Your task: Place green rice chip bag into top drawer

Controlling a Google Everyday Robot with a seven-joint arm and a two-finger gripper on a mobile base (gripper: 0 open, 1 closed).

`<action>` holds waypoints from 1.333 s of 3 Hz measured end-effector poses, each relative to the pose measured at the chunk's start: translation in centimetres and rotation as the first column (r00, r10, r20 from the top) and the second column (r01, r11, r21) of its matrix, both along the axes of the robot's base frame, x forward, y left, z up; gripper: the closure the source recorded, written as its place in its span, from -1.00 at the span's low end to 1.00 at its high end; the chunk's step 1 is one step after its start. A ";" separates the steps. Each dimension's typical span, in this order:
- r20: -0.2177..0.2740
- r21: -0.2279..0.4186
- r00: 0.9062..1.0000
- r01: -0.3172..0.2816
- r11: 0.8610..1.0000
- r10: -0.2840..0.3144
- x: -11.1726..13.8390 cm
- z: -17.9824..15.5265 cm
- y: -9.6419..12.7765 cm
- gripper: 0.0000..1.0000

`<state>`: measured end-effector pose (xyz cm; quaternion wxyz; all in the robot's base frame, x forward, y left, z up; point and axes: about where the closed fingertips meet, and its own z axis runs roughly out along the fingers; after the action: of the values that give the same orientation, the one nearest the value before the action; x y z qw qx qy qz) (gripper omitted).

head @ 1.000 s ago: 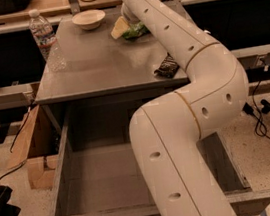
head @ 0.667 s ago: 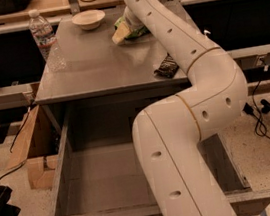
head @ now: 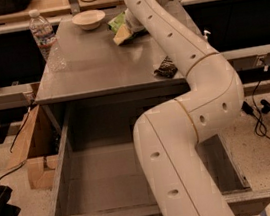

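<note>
A water bottle (head: 42,35) is positioned at the left edge of the grey table (head: 93,68), with a white bowl (head: 89,19) behind it; no label print can be read. The green rice chip bag (head: 121,26) is located at the table's rear centre, shifted slightly leftward compared with a second earlier. The gripper (head: 131,25) is located at the bag; its grasp state cannot be determined. A black packet (head: 165,68) is located rightward. The top drawer (head: 100,181) is extended below.

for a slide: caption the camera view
robot gripper at crinkled bright green rice chip bag on grey table, deep grey top drawer open below
</note>
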<state>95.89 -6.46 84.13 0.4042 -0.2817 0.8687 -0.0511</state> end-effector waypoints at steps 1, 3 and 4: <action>0.000 0.000 1.000 0.000 1.000 0.000 -0.2 0.3 0.0 0.46; -0.002 -0.001 1.000 -0.001 1.000 0.001 -0.2 0.1 0.1 1.00; -0.002 -0.001 1.000 -0.001 1.000 0.001 -0.3 0.1 0.1 1.00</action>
<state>95.63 -6.36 84.27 0.4031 -0.2821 0.8691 -0.0509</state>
